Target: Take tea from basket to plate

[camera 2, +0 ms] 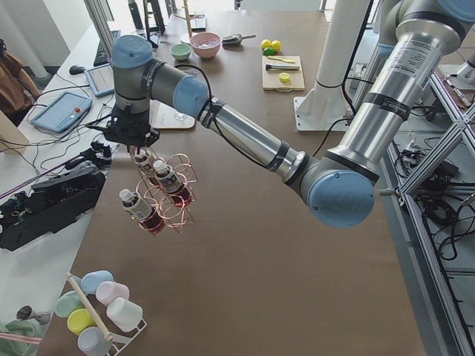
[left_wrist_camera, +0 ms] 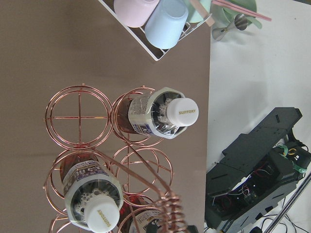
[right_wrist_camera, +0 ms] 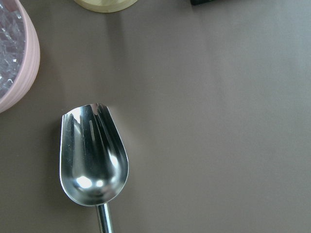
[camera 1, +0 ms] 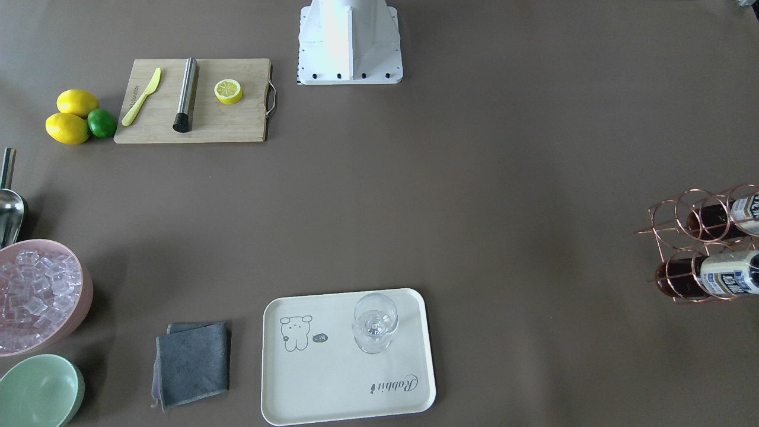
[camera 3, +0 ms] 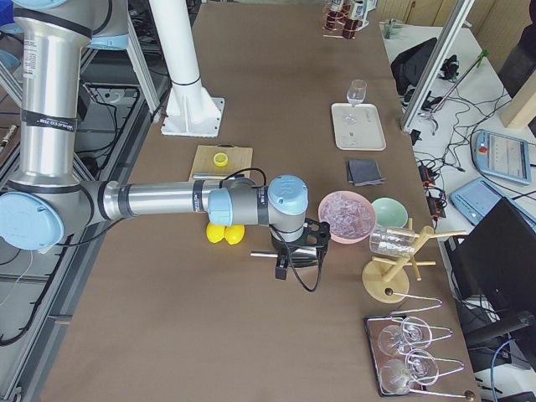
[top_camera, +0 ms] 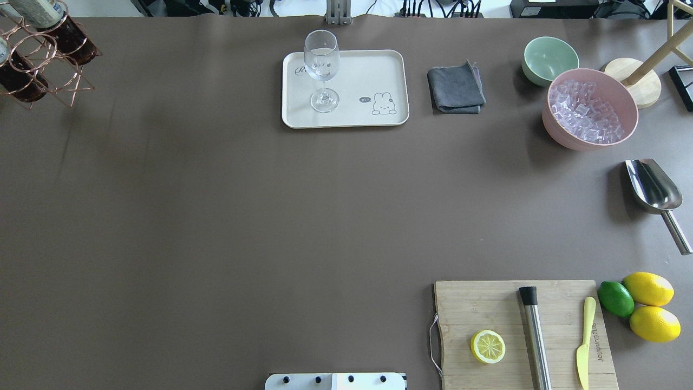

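Three tea bottles (camera 2: 141, 208) with white caps lie in a copper wire basket (camera 2: 178, 211) at the table's left end. Three show in the left wrist view, one (left_wrist_camera: 163, 114) in the upper row and two (left_wrist_camera: 92, 194) below it. The basket (camera 1: 682, 213) is at the right edge of the front view. My left gripper (camera 2: 135, 141) is closed on the basket's handle and holds the basket above the table. The cream plate (camera 1: 350, 379) (top_camera: 352, 116) lies at the far middle with a stemmed glass (camera 1: 375, 323) on it. My right gripper (camera 3: 297, 255) hovers over the steel scoop (right_wrist_camera: 92, 155); it is open.
A cutting board (top_camera: 487, 303) holds a lemon half (top_camera: 488, 346), a yellow knife and a steel rod. Lemons and a lime (top_camera: 615, 298) lie beside it. A pink ice bowl (top_camera: 590, 108), a mint bowl (top_camera: 549, 57) and a grey cloth (top_camera: 456, 86) stand right of the plate.
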Robot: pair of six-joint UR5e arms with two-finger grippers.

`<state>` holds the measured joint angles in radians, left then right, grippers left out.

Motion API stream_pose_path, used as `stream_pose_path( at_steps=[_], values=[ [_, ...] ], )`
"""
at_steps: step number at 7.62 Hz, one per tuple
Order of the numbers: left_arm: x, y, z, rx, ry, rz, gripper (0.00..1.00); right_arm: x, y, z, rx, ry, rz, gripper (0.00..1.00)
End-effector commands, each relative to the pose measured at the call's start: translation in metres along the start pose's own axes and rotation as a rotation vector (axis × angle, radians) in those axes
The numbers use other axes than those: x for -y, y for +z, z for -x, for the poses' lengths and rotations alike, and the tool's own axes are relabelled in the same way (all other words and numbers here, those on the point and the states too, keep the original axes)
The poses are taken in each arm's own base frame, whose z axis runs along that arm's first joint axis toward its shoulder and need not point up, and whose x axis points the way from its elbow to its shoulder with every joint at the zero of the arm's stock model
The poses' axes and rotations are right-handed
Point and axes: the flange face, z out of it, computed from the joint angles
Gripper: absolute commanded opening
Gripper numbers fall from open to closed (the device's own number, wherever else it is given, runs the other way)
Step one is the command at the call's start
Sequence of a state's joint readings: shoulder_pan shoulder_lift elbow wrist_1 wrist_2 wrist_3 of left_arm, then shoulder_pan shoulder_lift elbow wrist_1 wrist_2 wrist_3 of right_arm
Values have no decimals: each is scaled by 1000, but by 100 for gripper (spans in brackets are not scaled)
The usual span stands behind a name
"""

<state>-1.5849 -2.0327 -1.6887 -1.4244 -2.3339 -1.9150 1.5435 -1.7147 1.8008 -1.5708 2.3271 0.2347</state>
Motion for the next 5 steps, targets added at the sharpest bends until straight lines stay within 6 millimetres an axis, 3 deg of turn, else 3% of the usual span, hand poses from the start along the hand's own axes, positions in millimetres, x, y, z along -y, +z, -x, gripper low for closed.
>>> stream_pose_path(
  at_steps=[1,2,4,5],
  values=[
    [-104,-9,58,63,83,35,0,-1,1,-2,-1,6,3,100],
    [-149,11,83,103,149,67,0,-1,1,-2,-2,6,2,100],
    [-229,37,132,158,118,90,0,-1,2,-3,-2,5,3,100],
    [-277,32,136,140,103,106,0,-1,2,-3,-2,7,3,100]
  ],
)
